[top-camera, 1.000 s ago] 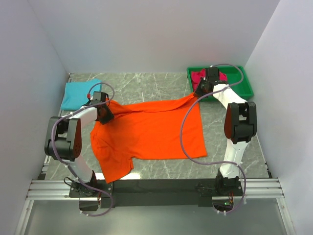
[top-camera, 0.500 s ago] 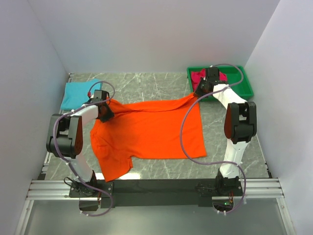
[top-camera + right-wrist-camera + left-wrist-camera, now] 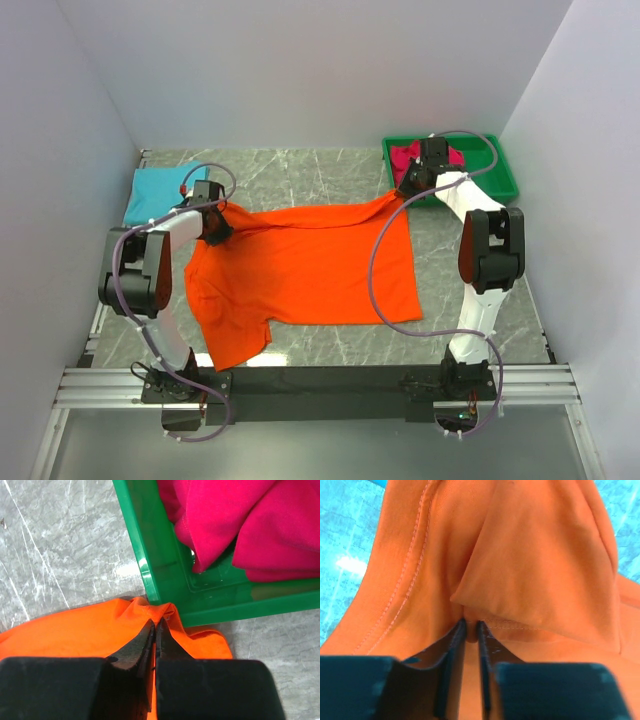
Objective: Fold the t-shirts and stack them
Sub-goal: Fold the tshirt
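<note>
Left gripper, orange t-shirt: farther back

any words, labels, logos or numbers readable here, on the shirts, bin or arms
None can be read in any view. The orange t-shirt, turquoise t-shirt, crimson-pink t-shirt and green bin are plain, and the left arm and right arm show no legible marking.
</note>
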You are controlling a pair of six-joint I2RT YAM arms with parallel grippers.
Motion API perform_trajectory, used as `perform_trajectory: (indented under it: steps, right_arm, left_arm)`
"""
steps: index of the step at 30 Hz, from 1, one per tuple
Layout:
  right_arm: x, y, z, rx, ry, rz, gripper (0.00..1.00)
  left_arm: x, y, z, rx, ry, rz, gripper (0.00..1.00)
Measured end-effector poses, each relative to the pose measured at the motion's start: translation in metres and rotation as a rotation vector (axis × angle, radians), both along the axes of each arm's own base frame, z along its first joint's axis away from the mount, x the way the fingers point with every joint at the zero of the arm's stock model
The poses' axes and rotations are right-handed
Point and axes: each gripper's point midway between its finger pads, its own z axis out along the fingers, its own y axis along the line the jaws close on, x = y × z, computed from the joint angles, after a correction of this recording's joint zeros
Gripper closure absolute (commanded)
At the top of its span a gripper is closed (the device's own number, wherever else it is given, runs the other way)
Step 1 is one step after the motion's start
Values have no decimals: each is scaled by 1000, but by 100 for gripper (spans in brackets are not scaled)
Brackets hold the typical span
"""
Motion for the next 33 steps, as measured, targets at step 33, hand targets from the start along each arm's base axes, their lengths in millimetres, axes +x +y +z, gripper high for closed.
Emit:
perform_trajectory:
  steps: [33]
  right_arm:
    - [-12,-5,-2,-24,60,-10,100]
  left_arm:
    - [-6,0,190,-28,-313,-22,99]
